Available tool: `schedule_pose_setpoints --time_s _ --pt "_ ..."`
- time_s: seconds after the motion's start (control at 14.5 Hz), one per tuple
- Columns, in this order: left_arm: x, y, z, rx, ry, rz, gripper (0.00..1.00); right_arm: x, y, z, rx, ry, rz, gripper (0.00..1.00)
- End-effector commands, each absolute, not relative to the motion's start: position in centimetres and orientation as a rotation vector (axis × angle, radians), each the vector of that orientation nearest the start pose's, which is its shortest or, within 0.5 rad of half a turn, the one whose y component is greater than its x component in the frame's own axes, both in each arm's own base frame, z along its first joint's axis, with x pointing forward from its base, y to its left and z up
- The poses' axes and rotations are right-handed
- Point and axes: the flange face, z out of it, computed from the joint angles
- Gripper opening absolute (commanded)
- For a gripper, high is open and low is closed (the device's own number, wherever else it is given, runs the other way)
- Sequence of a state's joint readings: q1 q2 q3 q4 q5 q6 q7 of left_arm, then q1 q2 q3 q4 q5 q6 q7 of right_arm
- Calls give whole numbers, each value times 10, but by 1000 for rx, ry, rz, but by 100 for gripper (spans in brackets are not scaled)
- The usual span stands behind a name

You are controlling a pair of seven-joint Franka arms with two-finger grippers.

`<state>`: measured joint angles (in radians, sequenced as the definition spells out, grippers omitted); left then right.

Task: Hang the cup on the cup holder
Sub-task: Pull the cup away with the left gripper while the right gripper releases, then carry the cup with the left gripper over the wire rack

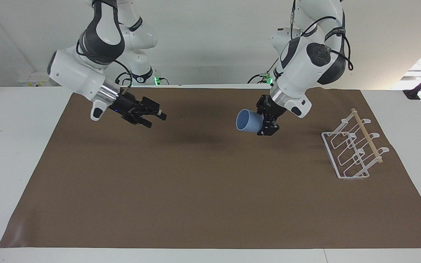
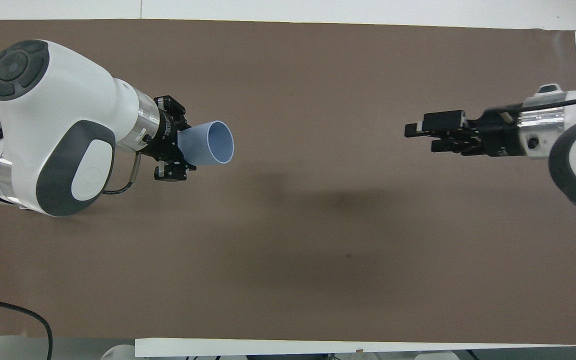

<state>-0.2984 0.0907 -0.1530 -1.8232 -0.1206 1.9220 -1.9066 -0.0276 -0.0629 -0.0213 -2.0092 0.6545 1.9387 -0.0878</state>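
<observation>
The light-blue cup [image 1: 247,121] lies on its side in the air over the brown mat, with its open rim turned away from my left gripper; it also shows in the overhead view [image 2: 211,144]. My left gripper [image 1: 266,123] [image 2: 177,142] is shut on the cup's base end. The white wire cup holder [image 1: 353,150] with its wooden dowel stands on the mat at the left arm's end of the table, apart from the cup. In the overhead view my left arm hides it. My right gripper [image 1: 154,117] [image 2: 420,137] is open and empty over the mat toward the right arm's end.
The brown mat [image 1: 210,190] covers most of the white table [image 1: 20,153]. A black clamp [image 1: 415,91] sits at the table edge near the cup holder's end.
</observation>
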Motion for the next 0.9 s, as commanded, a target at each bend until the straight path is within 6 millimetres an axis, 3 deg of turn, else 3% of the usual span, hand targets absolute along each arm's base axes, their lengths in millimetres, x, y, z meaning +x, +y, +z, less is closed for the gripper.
schedule_pose_setpoints --time_s 0.0,0.14,0.28,0.42,0.55,0.69,0.83 --pt "512 -235 472 -2346 -1984 -49 0 534 -27 505 -2726 223 -59 99" --pt "515 -207 463 -2245 -1833 -222 0 532 -50 542 -2907 150 -52 99" --pt "524 -186 452 -2158 -1681 -410 0 528 -58 591 -3024 95 0 99" --pt "530 -162 459 -2022 -1508 -628 0 526 -58 621 -3124 51 38 99" --pt "543 -126 472 -1871 -1396 -812 0 526 -46 621 -3225 -17 129 99" --pt "551 -113 481 -1733 -1366 -1013 0 524 -47 620 -3224 -13 159 99" --pt "563 -92 478 -1536 -1389 -1219 0 524 -39 624 -3220 -35 180 99"
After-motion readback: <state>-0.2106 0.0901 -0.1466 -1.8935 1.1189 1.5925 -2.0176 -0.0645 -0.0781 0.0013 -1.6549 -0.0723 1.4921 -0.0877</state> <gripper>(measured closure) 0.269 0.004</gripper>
